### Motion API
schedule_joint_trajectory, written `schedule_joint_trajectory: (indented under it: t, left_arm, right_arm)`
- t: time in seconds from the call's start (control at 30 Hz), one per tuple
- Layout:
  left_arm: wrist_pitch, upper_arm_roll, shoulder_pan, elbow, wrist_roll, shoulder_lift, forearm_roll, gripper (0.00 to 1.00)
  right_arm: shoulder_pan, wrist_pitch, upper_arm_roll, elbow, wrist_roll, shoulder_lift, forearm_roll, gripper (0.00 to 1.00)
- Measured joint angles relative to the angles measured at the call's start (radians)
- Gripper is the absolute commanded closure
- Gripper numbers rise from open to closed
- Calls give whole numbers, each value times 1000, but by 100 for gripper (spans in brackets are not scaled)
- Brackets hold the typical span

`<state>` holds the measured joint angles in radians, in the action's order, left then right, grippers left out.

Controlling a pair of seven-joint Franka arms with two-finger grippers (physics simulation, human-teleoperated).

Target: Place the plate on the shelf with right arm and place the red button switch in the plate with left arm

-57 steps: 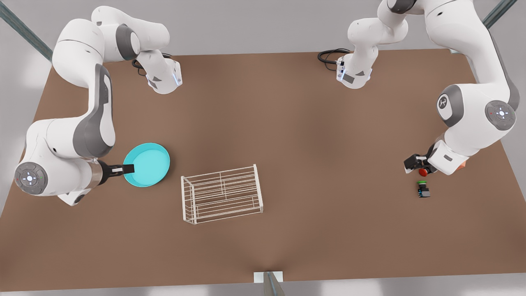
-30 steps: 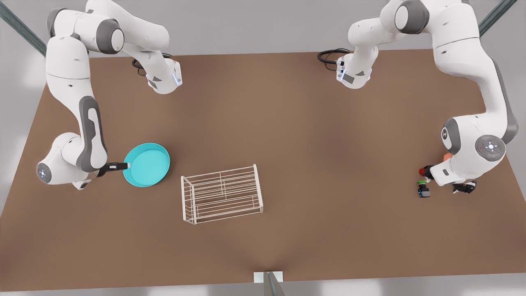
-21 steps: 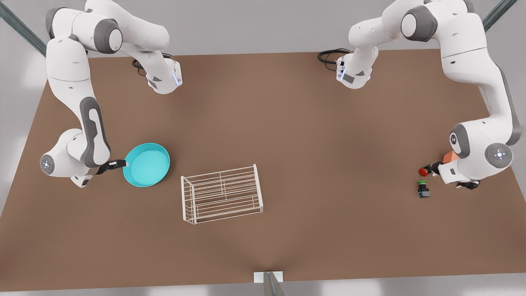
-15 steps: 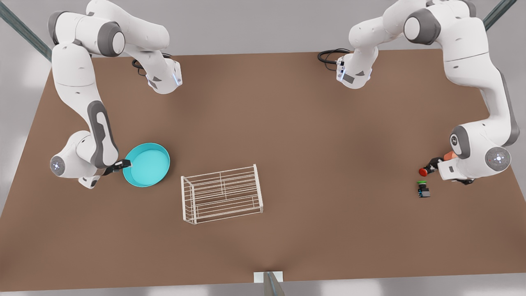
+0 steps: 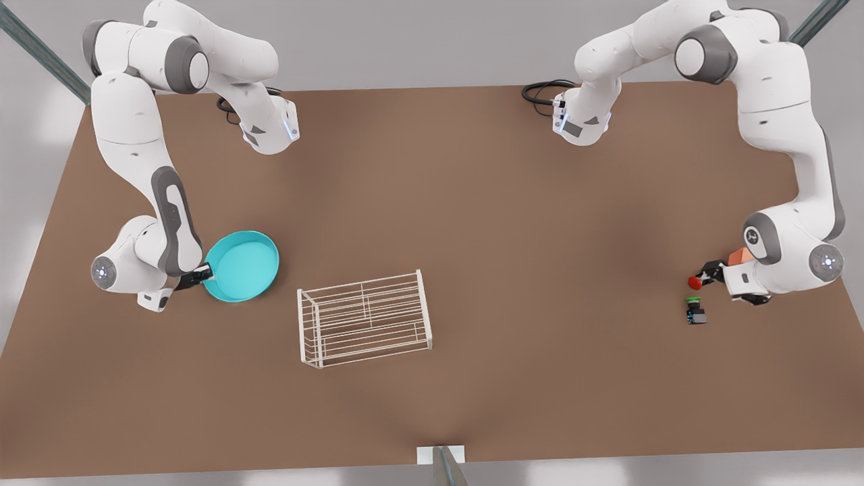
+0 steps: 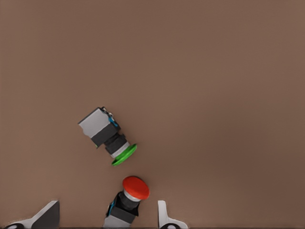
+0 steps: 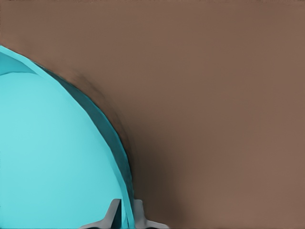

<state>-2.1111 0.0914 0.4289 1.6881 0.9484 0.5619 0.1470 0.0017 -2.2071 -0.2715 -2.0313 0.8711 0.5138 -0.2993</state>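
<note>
My right gripper is pinched on the rim of the plate, 1 finger inside the wall and 1 outside, at the edge farthest from the shelf. The plate looks slightly tipped, its gripped side raised and its far side low, so I judge it is just coming off the table. To do this lift well I should keep the clamp firm and rise straight before swinging toward the shelf, since a thin rim held at 1 spot can pivot in the pads; I want it level before it crosses the end frame, then set flat on the bars. My left gripper sits at the front view's right, its 2 fingers spread apart on either side of the red switch, which lies on its side with the cap pointing away from my wrist. I have not closed on it yet. The green switch lies near, cap toward the red one, and an orange cube sits just behind my hand, so I should close squarely on the black body without nudging either neighbour.
</note>
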Motion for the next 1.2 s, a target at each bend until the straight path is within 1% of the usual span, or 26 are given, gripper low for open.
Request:
schedule_joint_trajectory:
  t: [0.23, 0.37, 0.6, 0.67, 0.8, 0.97, 1.1, 1.2]
  left_arm:
    - [-56, -6, 28, 90, 41, -13, 1, 0]
    - [-121, -8, 31, 101, 68, -4, 22, 0]
    - [-206, -10, 55, 116, 109, 5, 67, 0]
    - [-221, -10, 63, 127, 119, 6, 71, 0]
    - [-262, -10, 77, 177, 136, 2, 75, 0]
    - [-309, -11, 86, 201, 154, 4, 76, 0]
    - [-359, -10, 102, 237, 166, 5, 76, 0]
    - [-382, -10, 102, 242, 174, 5, 77, 0]
  right_arm:
    - [2, 47, 0, 3, 20, -113, 37, 87]
    - [3, 106, -1, 8, 20, -203, 78, 87]
    - [54, 235, -10, 14, 9, -384, 129, 87]
    - [72, 272, -7, 39, -2, -414, 144, 87]
    - [100, 356, 27, 160, -36, -404, 153, 86]
    - [205, 432, 61, 253, -107, -372, 119, 86]
    - [266, 464, 68, 326, -175, -315, 55, 86]
    - [302, 475, 73, 409, -230, -239, 12, 86]
